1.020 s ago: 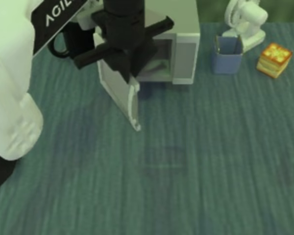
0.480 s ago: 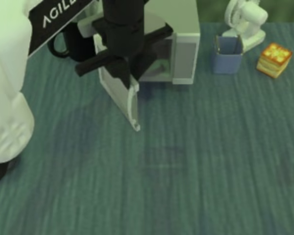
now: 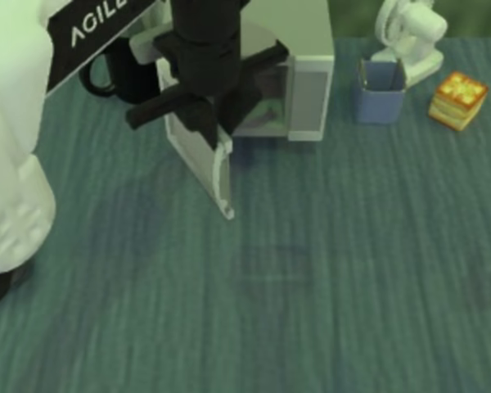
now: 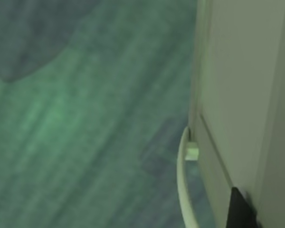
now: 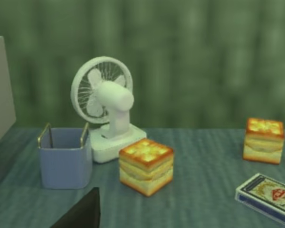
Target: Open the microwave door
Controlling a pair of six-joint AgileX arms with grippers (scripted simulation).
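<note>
White-framed microwave door (image 3: 203, 160) stands swung wide from the microwave (image 3: 299, 49). Left pincer (image 3: 206, 131) sits at the door's top edge; whether it's pinching, can't tell. Right arm's out of shot.

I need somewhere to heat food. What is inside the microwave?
Through the swung-out microwave door, the microwave shows a dim cavity with nothing discernible; the left pincer covers its left part.

Streaky teal table (image 3: 352, 270), green backdrop (image 5: 190, 57)
</note>
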